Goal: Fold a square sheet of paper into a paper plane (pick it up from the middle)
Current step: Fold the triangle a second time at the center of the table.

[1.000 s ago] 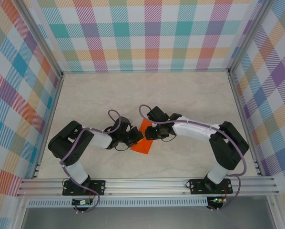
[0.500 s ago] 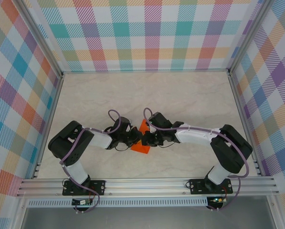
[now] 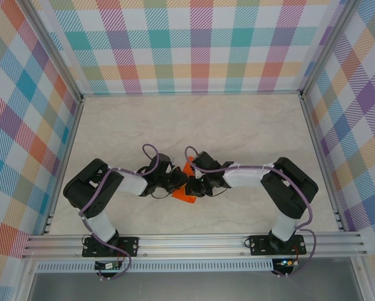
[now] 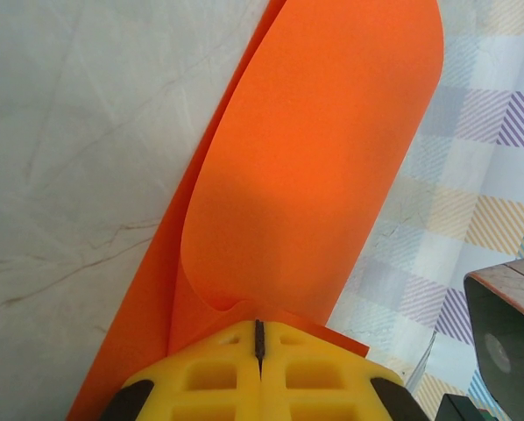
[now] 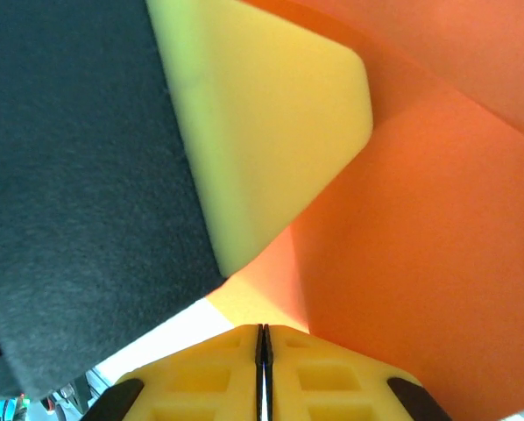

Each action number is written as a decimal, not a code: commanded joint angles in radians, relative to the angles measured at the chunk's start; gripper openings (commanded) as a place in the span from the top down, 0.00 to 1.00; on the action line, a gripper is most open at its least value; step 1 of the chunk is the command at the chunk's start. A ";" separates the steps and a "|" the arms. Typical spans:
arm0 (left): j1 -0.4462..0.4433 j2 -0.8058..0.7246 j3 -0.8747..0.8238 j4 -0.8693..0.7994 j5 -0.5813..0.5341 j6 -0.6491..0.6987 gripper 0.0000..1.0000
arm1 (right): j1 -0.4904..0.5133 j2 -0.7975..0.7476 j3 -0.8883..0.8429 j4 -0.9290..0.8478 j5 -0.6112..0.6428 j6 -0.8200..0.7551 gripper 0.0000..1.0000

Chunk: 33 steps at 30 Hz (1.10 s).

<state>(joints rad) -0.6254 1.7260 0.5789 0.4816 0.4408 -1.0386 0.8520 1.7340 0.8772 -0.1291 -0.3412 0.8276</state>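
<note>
The paper plane (image 3: 186, 196) is, as far as I can see, not a plane yet. It is orange paper with one layer lying flat on the counter (image 3: 237, 125) and another arching loosely over it. In the left wrist view that upper layer (image 4: 315, 175) bows in a soft curve rather than lying down on a sharp crease, and I see no pointed nose or spread wings. It sits on the near half of the counter, roughly midway across, directly between the two arms' tips. On its left side, the left arm's fingers (image 4: 244, 351) are closed on the paper, which bunches right at their tips where the two layers meet. On its right side, the right arm's fingers (image 5: 249, 351) are pressed together with only a thin seam between them. Orange paper (image 5: 420, 263) runs down to their tips, but I can't tell whether a layer is actually pinched there. In the right wrist view the left arm's yellow finger pad (image 5: 262, 132) sits just beside the paper, so both tips are crowded against it from opposite sides. My judgement is that a fold is under way, with the flap brought over but not flattened. Pressing that crease and shaping the nose and wings look left to do, though I can't count the folds already set.
</note>
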 commanded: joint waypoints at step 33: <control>0.003 0.035 -0.026 -0.092 -0.024 0.028 1.00 | 0.002 -0.062 -0.021 0.012 -0.093 -0.014 0.86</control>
<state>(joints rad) -0.6254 1.7264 0.5789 0.4812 0.4412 -1.0283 0.8513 1.6764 0.8349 -0.1249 -0.3843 0.8295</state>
